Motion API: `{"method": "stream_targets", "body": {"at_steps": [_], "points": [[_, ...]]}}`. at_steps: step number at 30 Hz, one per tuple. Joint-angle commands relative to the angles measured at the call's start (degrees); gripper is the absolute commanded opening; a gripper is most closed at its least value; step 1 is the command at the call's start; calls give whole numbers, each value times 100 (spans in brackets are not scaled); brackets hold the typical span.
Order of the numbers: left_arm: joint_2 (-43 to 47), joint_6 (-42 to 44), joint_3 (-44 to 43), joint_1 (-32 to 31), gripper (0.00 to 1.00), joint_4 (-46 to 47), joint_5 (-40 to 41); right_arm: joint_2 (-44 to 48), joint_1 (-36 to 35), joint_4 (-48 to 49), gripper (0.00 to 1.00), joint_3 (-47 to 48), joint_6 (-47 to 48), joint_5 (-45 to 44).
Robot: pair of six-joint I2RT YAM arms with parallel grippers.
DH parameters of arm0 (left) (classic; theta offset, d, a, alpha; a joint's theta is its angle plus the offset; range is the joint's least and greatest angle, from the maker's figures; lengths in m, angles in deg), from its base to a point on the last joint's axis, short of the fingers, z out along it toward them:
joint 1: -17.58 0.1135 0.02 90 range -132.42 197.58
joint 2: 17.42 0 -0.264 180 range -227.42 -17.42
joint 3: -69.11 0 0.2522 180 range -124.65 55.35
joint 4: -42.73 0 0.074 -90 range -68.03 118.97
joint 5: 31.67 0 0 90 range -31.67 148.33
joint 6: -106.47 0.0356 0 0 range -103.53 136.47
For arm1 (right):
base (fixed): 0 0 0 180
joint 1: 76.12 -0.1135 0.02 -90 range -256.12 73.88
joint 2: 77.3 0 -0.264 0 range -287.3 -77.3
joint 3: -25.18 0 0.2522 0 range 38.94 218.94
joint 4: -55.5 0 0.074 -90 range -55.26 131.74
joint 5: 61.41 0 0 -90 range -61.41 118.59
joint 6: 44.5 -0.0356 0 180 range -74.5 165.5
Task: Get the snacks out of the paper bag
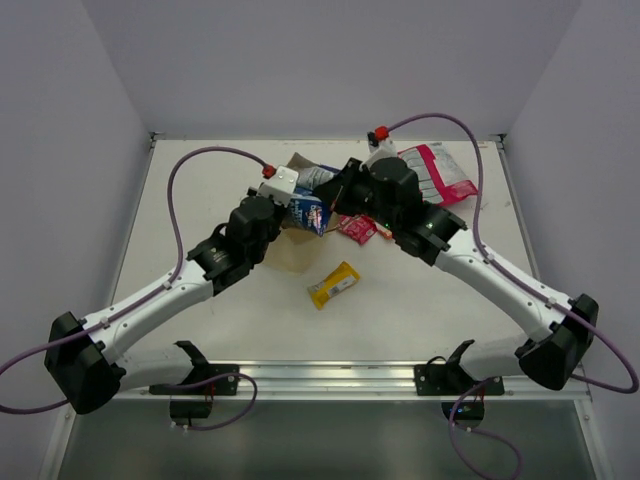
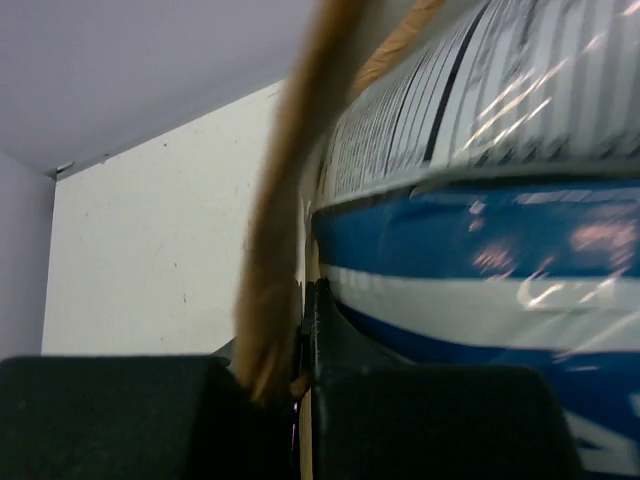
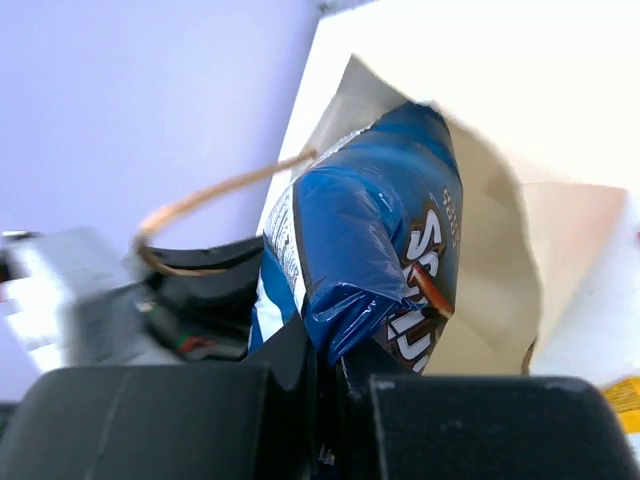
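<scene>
The paper bag stands upright at the table's middle back, mouth up. My left gripper is shut on the bag's tan edge by its looped handle; in the left wrist view the gripper pinches the paper. My right gripper is shut on the blue-and-white bag, which sticks half out of the paper bag's mouth. In the right wrist view the gripper grips the blue bag's lower corner. The blue bag fills the left wrist view's right side.
The large red-pink-and-white bag lies at the back right. The magenta packet and the orange packet lie under the right arm. The yellow bar lies in the middle. The left arm's wrist is close beside the blue bag.
</scene>
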Motion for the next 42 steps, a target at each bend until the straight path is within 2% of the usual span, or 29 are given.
{"method": "stream_targets", "body": {"at_steps": [1, 7, 12, 17, 19, 24, 29, 33, 38, 42], "points": [[-57, -148, -28, -31, 0, -39, 109, 445, 139, 114, 0, 810, 648, -284], [-30, -130, -19, -22, 0, -30, 162, 692, 991, 157, 0, 1067, 660, -172], [22, -236, -1, -22, 0, 67, -295, 841, 1326, 1684, 0, 409, 413, 241], [49, -148, -71, -22, 0, -64, -50, 963, 1458, 2196, 0, -163, 272, -503], [67, -148, -80, 22, 0, -117, -32, 1218, 1773, 2179, 0, -556, 141, -767], [93, -359, -72, 180, 0, -241, -146, 1912, 3238, 1284, 0, -1278, -246, -365], [84, -394, -10, 321, 0, -241, -199, 2825, 4093, 598, 0, -2333, -158, -127], [84, -640, -10, 575, 0, -267, -287, 3406, 4998, 219, 0, -3106, -509, -162], [75, -702, -89, 839, 0, -320, -445, 3627, 5474, 201, 0, -3828, -1010, -391], [67, -711, -89, 901, 0, -294, -436, 3329, 5650, 753, 0, -4355, -1204, -110]]}}
